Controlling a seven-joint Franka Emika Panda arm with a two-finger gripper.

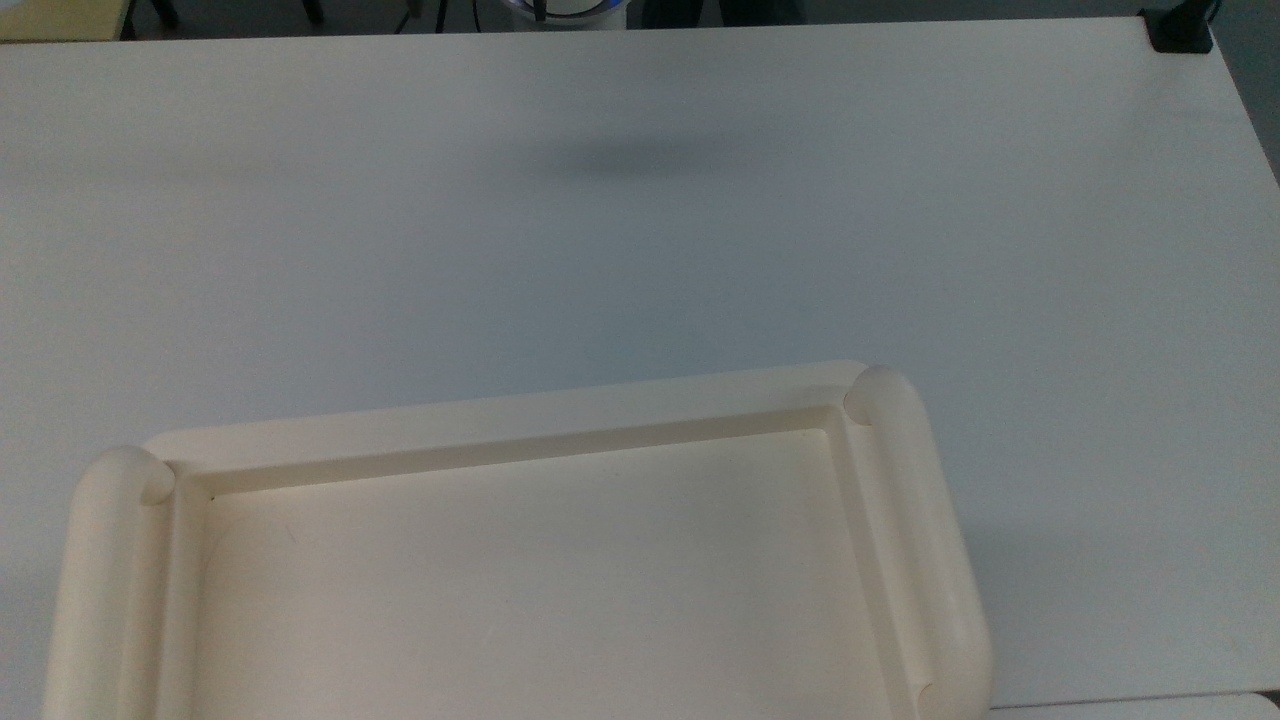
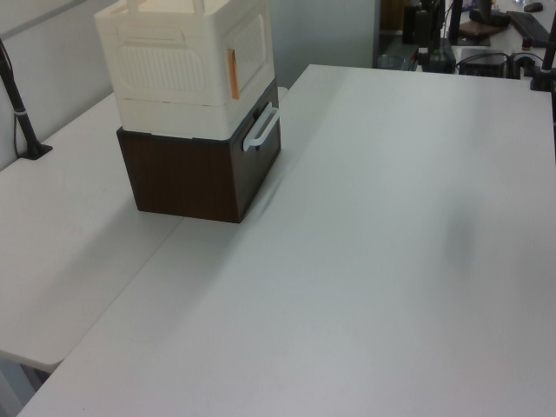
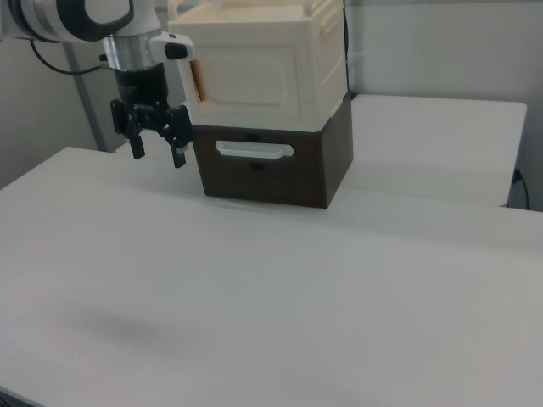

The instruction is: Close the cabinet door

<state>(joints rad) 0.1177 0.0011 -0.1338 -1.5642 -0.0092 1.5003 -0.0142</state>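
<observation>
The cabinet (image 3: 327,51) is seen at 12 o'clock in the right view, stacked on a dark brown drawer unit (image 3: 331,161) with a white handle (image 3: 253,150), all standing on the white table (image 3: 254,288). In the top view its recessed top (image 1: 520,420) is found at 6 o'clock. The cabinet door (image 3: 246,80) is presented as the front panel, lying flush with the cabinet's face, with a copper-coloured mark (image 3: 196,81) at the panel's 9 o'clock edge; in the left view the same panel (image 2: 247,45) is likewise seen flat against the box, with no gap to be made out. The gripper (image 3: 158,154) is held in the air just off the cabinet's 9 o'clock side in the right view, pointing down, its fingers spread apart and nothing held between them; no contact with the door can be made out. The closing step is judged to be done, or all but done. If any move is called for next, it would be a light push on the panel near the copper-marked edge to seat it; otherwise the arm need only be kept clear.
</observation>
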